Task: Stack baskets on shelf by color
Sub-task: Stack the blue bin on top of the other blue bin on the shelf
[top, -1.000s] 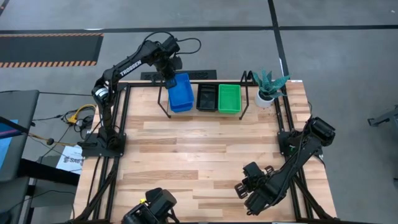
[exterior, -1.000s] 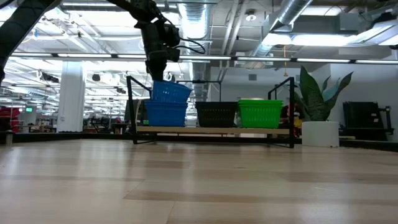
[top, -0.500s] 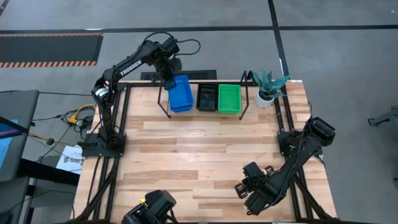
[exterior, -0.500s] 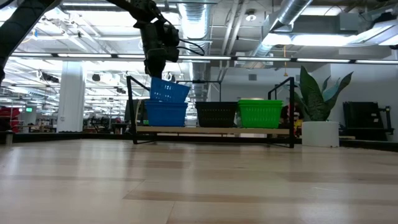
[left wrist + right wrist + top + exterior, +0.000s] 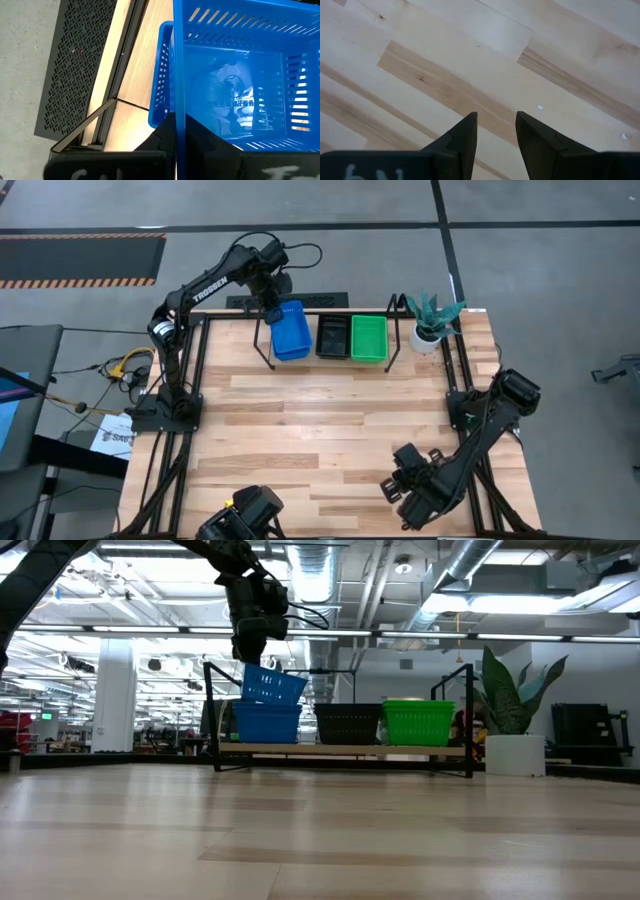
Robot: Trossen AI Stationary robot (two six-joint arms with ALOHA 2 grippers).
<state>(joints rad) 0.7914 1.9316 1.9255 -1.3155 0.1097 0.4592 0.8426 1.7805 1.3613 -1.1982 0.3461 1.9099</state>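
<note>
On the shelf (image 5: 345,749) at the table's far edge, a blue basket (image 5: 266,723) sits on the board at the left. A black basket (image 5: 332,337) sits in the middle and a green basket (image 5: 368,338) at the right. My left gripper (image 5: 272,308) is shut on another blue basket (image 5: 273,686), tilted just above the blue one on the shelf. My right gripper (image 5: 495,132) stands open over bare wood near the table's front right, with nothing between its fingers. My left gripper pinches one side wall (image 5: 178,112) of the upper blue basket at its rim, near the basket's far left corner, one finger inside and one outside. The fingers point steeply down. The basket hangs tilted, held end higher. I cannot tell whether it touches the blue basket (image 5: 162,75) beneath.
A potted plant (image 5: 432,315) in a white pot stands at the table's far right corner beside the shelf's looped end (image 5: 393,330). The wooden tabletop (image 5: 320,430) lies between the shelf and my right arm. A dark perforated plate (image 5: 80,65) lies on the floor beyond the far edge.
The held blue basket has tipped a little more, its right end sinking toward the blue basket below, while my left gripper has stayed over the shelf's left end.
</note>
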